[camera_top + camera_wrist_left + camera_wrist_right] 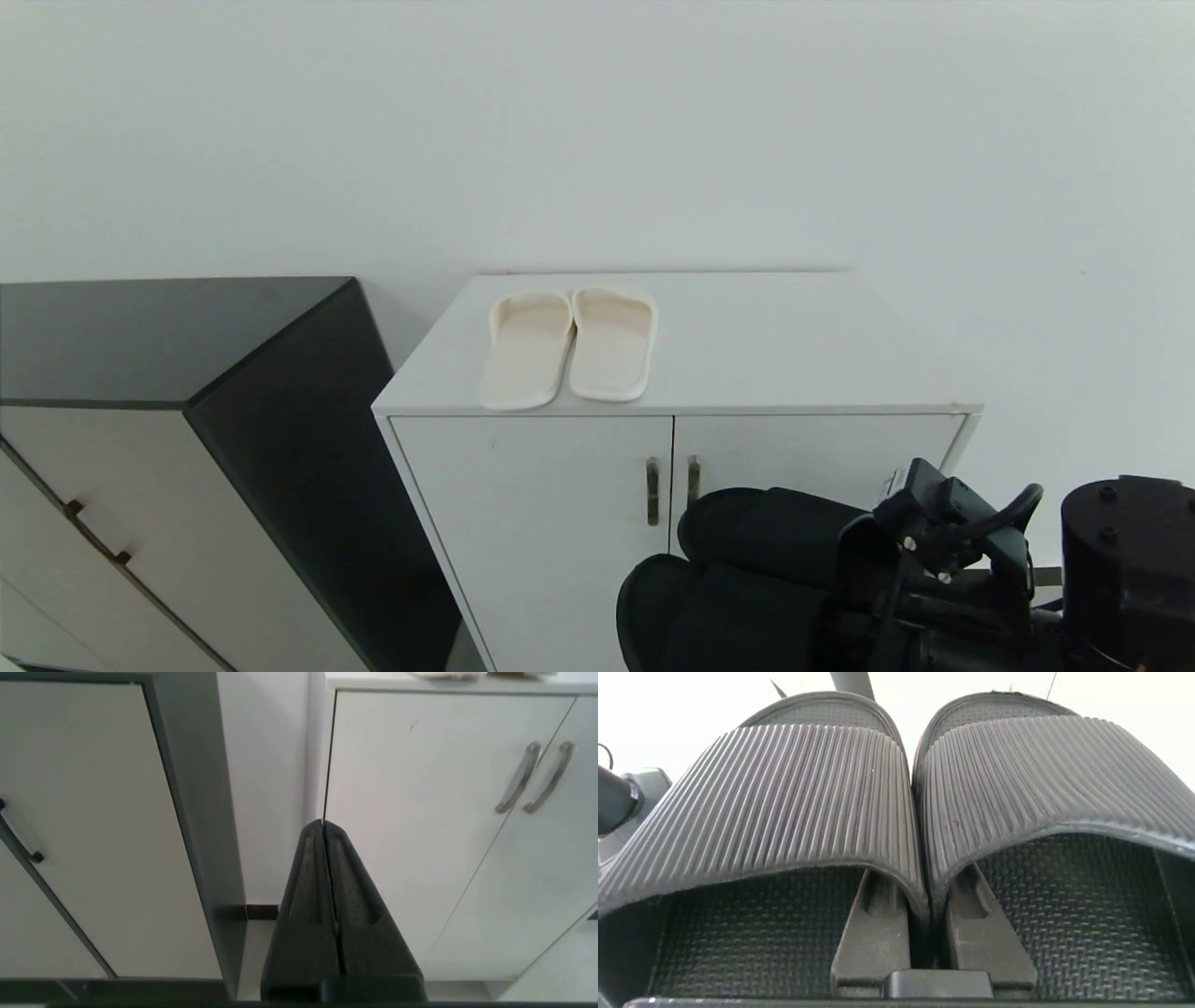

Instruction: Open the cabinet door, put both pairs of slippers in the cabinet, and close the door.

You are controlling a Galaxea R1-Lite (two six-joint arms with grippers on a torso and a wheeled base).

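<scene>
A dark cabinet [177, 373] stands leftmost. The left gripper [324, 831], clenched on nothing, faces the gap between it and the white cabinet [794, 345]. Cream slippers [568, 345] lie side by side on that cabinet's top, left of centre. Its doors [541, 523] are closed, with the handles [652, 490] together at the middle. Low on the right, the right gripper [924, 924] grasps the black slippers [747, 560], one finger under each strap.

A white cabinet [747, 345] stands against the wall, both its doors shut. On its flat top, left of the middle, lies a pair of cream slippers [567, 345], soles down, side by side and touching, strap ends toward the wall. The left slipper's heel reaches just about to the front edge.
</scene>
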